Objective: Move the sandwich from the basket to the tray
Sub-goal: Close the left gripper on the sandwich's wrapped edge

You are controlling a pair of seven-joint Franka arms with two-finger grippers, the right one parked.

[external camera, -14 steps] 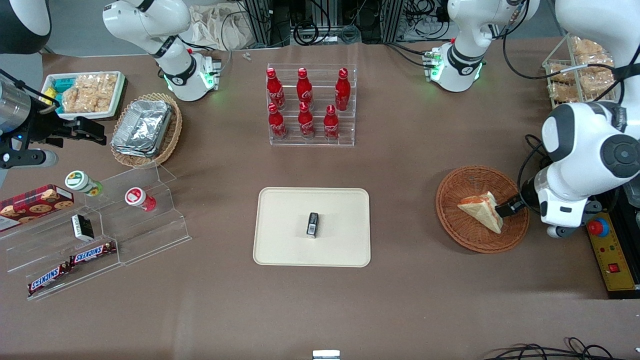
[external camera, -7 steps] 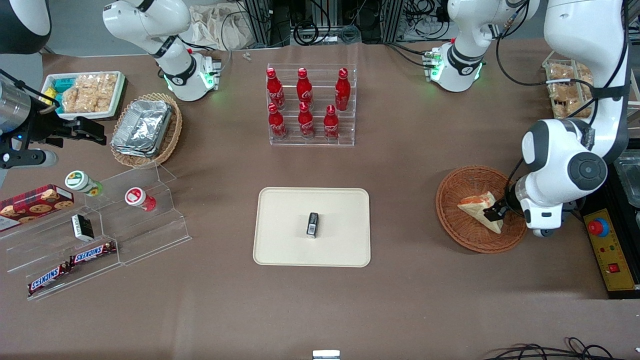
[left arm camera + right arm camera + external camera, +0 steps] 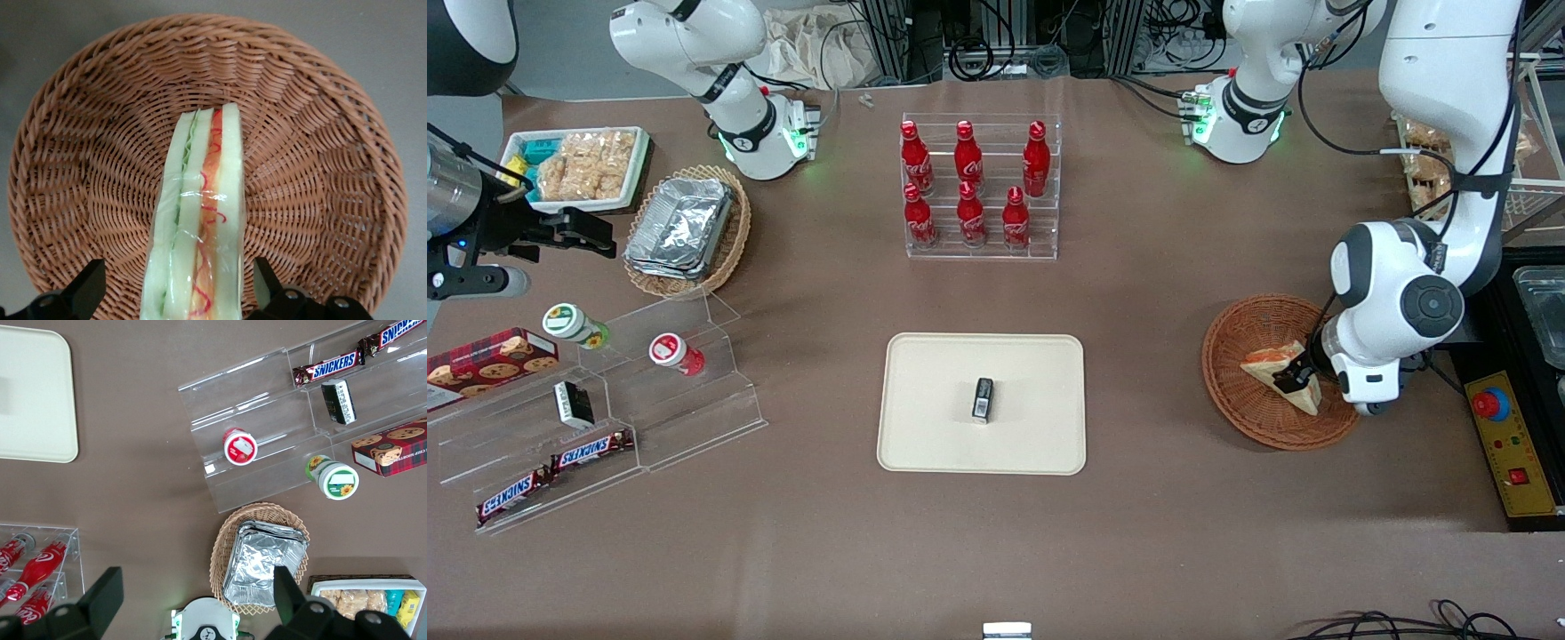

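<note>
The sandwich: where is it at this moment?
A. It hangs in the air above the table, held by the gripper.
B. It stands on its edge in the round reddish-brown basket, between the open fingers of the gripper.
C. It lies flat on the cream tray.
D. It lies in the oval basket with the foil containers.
B: the sandwich stands on edge in the basket, and the gripper has one finger apart on each side of it.
</note>
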